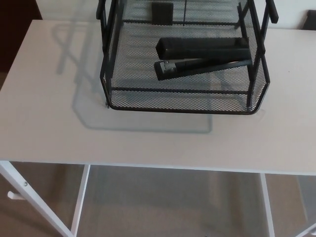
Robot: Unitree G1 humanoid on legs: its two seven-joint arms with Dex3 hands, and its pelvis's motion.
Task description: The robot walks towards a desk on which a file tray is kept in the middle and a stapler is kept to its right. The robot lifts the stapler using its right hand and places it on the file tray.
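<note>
Head view, looking down on a desk. A black stapler (202, 60) lay on its side-long axis across the mesh floor of a black wire file tray (182, 109), toward the tray's right, with its right end reaching the right wall. The task's placing looked done.

The stapler was long and narrow, with two bars joined at the right end and spread slightly apart toward the left, where a small silvery metal tip showed on the lower bar. It appeared rigid and hard-shelled, probably metal with a smooth casing, so likely dense for its size and a little slippery. A sound hold would probably be across the middle of its length, fingers on the two long sides, keeping both bars pressed together so the hinge could not swing open.

The file tray was made of fine woven mesh on a thin rod frame, with rounded front corners, low walls and upright posts that carried an upper tier partly cut off by the picture's top edge. It seemed light and stiff.

The desk (49, 123) had a plain, matt, pale top and thin white metal legs (79, 202), with beige floor (173, 202) beneath. The tray cast a soft shadow to the left.

Neither the left hand nor the right hand was in the picture, so their state could not be told.
</note>
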